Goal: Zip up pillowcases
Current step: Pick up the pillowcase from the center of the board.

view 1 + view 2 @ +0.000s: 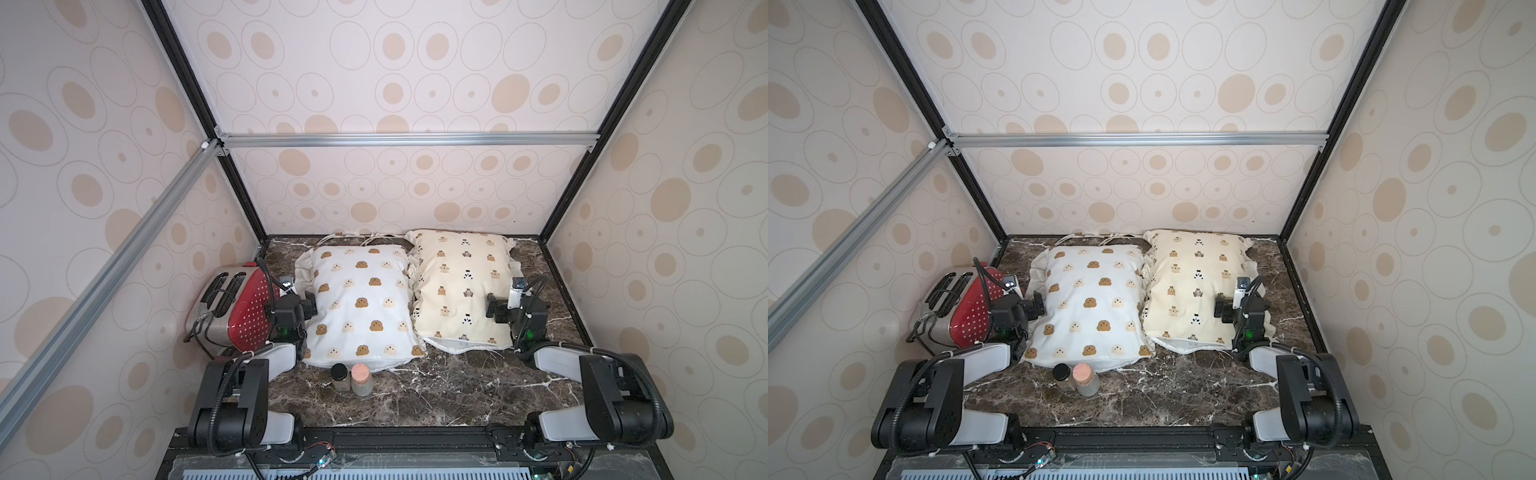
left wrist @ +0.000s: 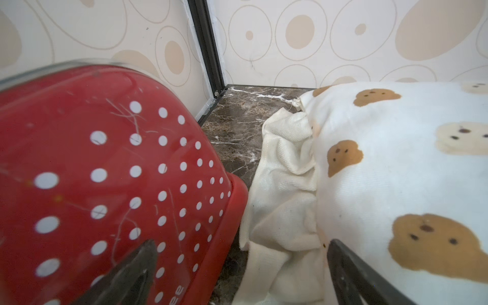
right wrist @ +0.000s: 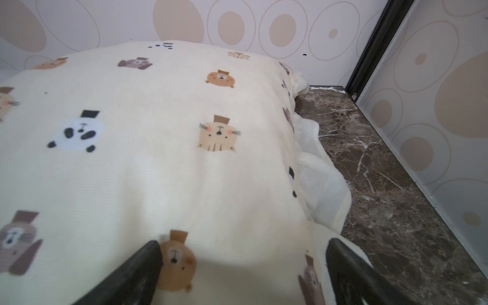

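Observation:
Two stuffed pillowcases lie side by side on the marble table. The white pillowcase (image 1: 361, 307) (image 1: 1092, 307) (image 2: 396, 171) has brown and cream bears. To its right lies the cream-yellow pillowcase (image 1: 461, 286) (image 1: 1196, 286) (image 3: 158, 158), printed with small bears and pandas. White inner fabric (image 1: 465, 346) shows along its near edge. My left gripper (image 1: 311, 304) (image 1: 1038, 305) (image 2: 241, 243) is open at the white pillowcase's left ruffle, with nothing between its fingers. My right gripper (image 1: 493, 308) (image 1: 1221, 309) (image 3: 243, 241) is open, low over the cream-yellow pillowcase's right side.
A red toaster (image 1: 232, 307) (image 1: 955, 307) (image 2: 105, 184) with white dots stands close on the left of my left gripper. A black-lidded jar (image 1: 339, 376) and a pink-lidded jar (image 1: 360, 379) stand at the white pillowcase's near edge. Patterned walls enclose the marble table (image 1: 436, 395).

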`<state>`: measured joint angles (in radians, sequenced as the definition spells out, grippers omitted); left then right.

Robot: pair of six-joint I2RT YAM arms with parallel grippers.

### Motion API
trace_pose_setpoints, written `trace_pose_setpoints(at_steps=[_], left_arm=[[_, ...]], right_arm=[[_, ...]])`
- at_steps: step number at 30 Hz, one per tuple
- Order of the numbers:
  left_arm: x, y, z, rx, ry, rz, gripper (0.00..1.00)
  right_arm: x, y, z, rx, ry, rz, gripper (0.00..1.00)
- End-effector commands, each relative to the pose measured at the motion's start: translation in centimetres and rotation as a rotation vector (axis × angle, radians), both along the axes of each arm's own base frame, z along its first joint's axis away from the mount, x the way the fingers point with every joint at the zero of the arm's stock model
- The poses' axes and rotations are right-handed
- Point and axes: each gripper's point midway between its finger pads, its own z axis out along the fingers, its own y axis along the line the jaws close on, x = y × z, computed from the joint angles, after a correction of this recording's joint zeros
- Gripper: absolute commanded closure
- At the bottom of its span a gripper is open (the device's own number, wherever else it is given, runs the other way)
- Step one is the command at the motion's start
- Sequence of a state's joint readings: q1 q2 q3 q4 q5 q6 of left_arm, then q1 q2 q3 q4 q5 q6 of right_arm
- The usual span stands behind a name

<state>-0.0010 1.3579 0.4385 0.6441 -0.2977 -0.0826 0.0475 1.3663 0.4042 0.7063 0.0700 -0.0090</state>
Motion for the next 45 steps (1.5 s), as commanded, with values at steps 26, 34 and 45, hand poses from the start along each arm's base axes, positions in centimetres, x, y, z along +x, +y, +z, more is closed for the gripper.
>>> trace_pose_setpoints(at_steps=[26,34,45], left_arm=[[-4.3,-2.8,9.3,-0.585,-0.155,0.049,0.01],[-4.0,-7.1,9.2,-0.718,-0.022,-0.071,0.01],[-5.1,-15.5,9.2,-0.78,0.103,-0.249,0.01]], right_arm=[[-6.0,5.3,2.6,0.592,0.358,0.048,0.0],[-7.4,7.0,1.2,0.658,0.474,0.024,0.0],[-11.4,11.6,0.9,0.519,0.536,0.108,0.0]])
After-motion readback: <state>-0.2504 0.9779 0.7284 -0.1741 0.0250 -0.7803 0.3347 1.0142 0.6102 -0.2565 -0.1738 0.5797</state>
